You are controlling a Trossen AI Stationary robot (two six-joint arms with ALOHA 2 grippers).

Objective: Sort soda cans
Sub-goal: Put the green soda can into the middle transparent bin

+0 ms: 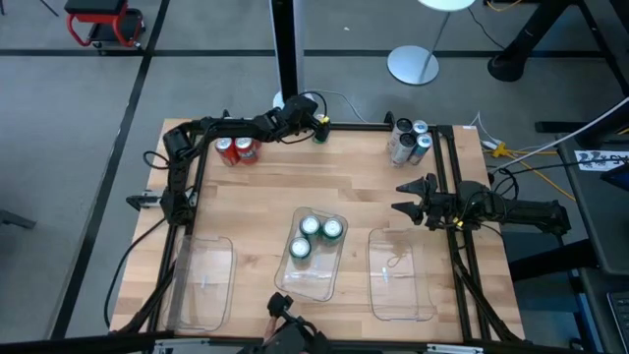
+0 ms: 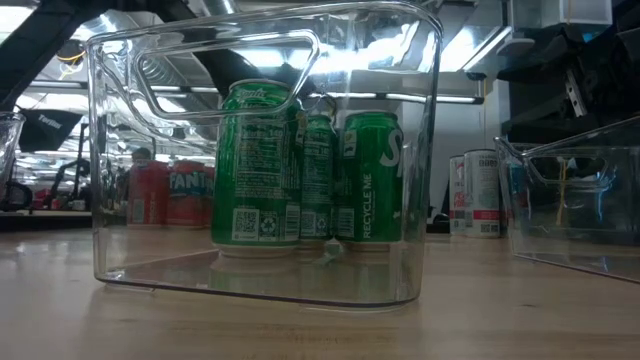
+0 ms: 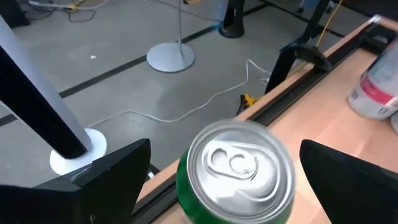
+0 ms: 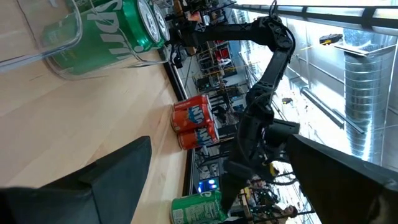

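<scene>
A single green soda can (image 1: 320, 134) stands upright at the table's far edge. In the left wrist view its silver top (image 3: 239, 163) shows between my left gripper's two fingers. My left gripper (image 1: 317, 125) (image 3: 225, 148) is open, with a finger on each side of the can and a gap showing at both. Three green cans (image 1: 314, 236) (image 2: 300, 170) stand in the middle clear tray (image 1: 307, 280). Three red cans (image 1: 237, 149) stand at the far left and several silver-grey cans (image 1: 409, 140) at the far right. My right gripper (image 1: 405, 197) (image 4: 217, 158) waits open at the table's right side.
A clear tray (image 1: 201, 283) lies at the near left and another (image 1: 398, 277) at the near right, neither holding any cans. A black frame rail (image 1: 354, 126) runs along the far edge right behind the single green can. Bare wood lies between the trays and the far cans.
</scene>
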